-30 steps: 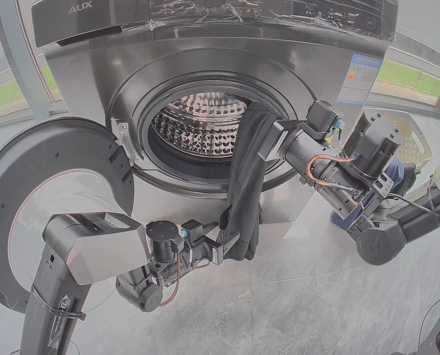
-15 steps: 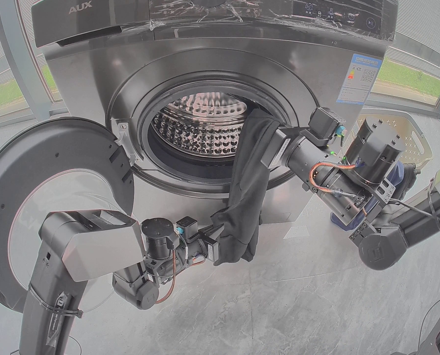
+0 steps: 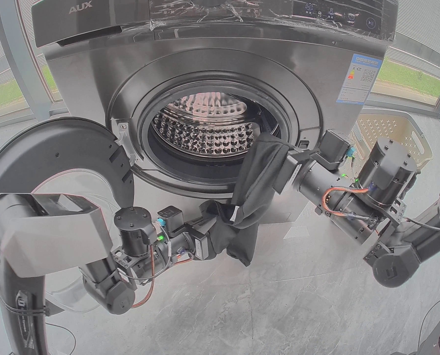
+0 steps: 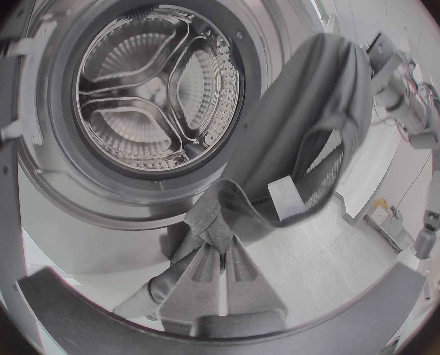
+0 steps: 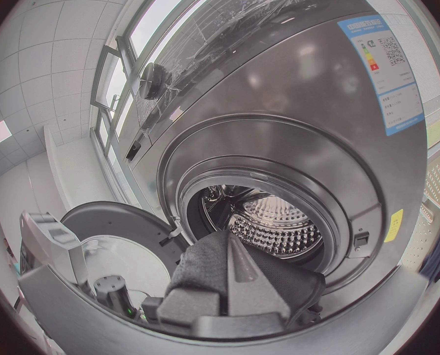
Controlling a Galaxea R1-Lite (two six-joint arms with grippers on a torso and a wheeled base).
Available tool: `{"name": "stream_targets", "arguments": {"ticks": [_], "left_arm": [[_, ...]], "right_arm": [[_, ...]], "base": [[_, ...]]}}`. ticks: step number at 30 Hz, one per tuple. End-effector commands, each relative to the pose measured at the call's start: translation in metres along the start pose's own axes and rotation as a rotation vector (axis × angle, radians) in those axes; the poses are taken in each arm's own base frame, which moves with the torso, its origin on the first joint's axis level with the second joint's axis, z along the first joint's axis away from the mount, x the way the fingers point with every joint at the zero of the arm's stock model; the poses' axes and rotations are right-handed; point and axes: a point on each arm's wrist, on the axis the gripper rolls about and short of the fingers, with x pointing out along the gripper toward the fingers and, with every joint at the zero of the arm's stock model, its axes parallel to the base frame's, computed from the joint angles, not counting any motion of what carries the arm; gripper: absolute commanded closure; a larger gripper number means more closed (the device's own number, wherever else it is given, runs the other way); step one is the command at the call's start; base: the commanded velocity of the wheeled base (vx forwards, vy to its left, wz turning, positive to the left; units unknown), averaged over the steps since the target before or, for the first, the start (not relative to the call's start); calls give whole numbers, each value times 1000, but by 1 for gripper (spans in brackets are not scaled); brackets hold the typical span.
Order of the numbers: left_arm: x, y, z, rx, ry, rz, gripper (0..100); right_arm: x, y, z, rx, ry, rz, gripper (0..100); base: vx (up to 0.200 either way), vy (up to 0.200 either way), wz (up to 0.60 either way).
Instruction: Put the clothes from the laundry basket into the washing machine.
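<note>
Loading step: left pincer (image 4: pixel 223 260) and right pincer (image 5: pixel 222 267) both clamped on garment (image 3: pixel 254 188) (slung between them). Drum (image 3: pixel 205 124) ahead of right pincer; next, push inside, then release.

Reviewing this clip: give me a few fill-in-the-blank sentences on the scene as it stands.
1. The left tool and right tool are both ____ on the dark garment.
2. The washing machine has its door swung ____.
3. The drum contains ____ clothes.
4. The laundry basket stands on the robot's ____ side.
Missing: shut, open, no, right.
</note>
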Motion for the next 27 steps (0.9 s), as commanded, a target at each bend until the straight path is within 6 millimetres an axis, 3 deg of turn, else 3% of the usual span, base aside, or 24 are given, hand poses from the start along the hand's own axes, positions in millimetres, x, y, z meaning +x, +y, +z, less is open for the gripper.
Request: {"name": "stream_targets", "arguments": {"ticks": [1, 2, 9, 23, 27], "left_arm": [[-42, -17, 48, 8, -76, -20, 100], [-59, -24, 61, 11, -101, -31, 100], [-98, -33, 94, 2, -191, -42, 100], [-98, -25, 108, 4, -250, -18, 100], [-103, -23, 124, 15, -311, -7, 100]], "right_arm": [[-28, 6, 16, 3, -2, 15, 100], [-35, 9, 27, 7, -27, 24, 100], [-43, 10, 36, 23, -45, 28, 100], [-47, 4, 35, 22, -47, 7, 100], [-50, -4, 32, 14, -33, -22, 100]], "base": [[0, 0, 0], [0, 0, 0], [0, 0, 0], [0, 0, 0], [0, 0, 0]]}}
